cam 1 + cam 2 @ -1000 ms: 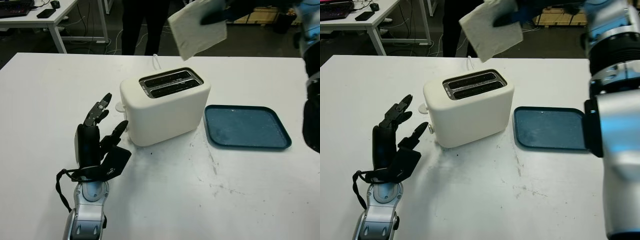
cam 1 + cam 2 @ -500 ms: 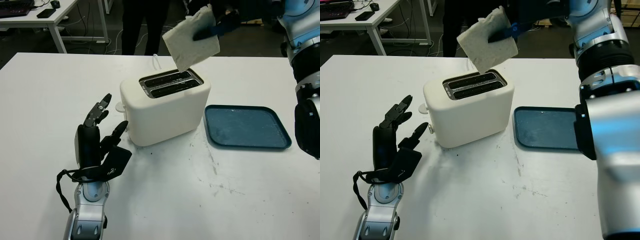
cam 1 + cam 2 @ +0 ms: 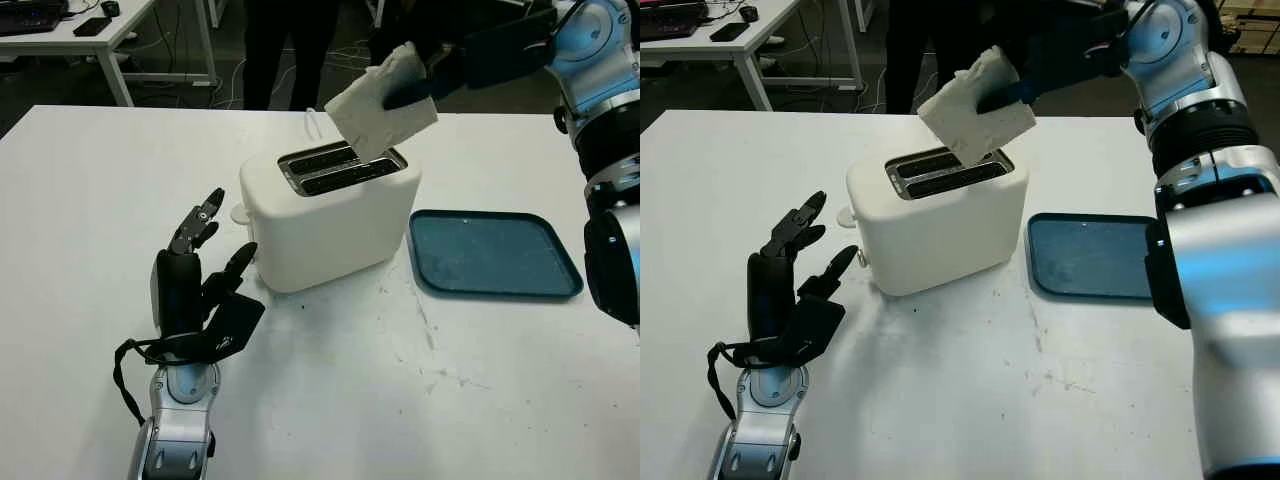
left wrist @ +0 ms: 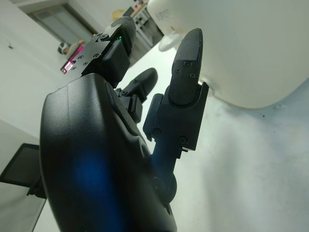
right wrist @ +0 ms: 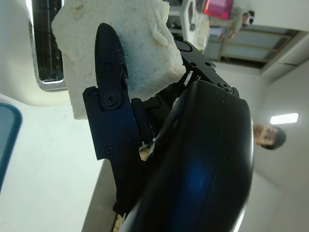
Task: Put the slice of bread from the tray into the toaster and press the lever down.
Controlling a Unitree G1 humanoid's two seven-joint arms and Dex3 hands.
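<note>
Left eye, bread: the slice of bread (image 3: 382,102) hangs tilted over the toaster (image 3: 330,213), its lowest corner at the mouth of the rear slot; whether it touches the slot edge cannot be told.
Left eye, right hand: the right hand (image 3: 425,80) grips the slice by its upper right side, the arm reaching in from the far right.
Left eye, toaster: white, two slots on top, set at an angle near the table's middle; bare table (image 3: 90,180) lies open to its left and front.
Left eye, tray: the blue tray (image 3: 494,254) lies just right of the toaster, a narrow gap between their edges.
Right eye, left hand: the left hand (image 3: 790,285) stands near the toaster's left end, holding nothing, fingertips close to the wall but apart from it.
Left wrist, left hand: one finger (image 4: 186,63) points up just beside the toaster's white wall (image 4: 251,48).
Right wrist, bread: a black finger (image 5: 111,72) presses across the slice's face, a toaster slot (image 5: 46,43) behind it.
</note>
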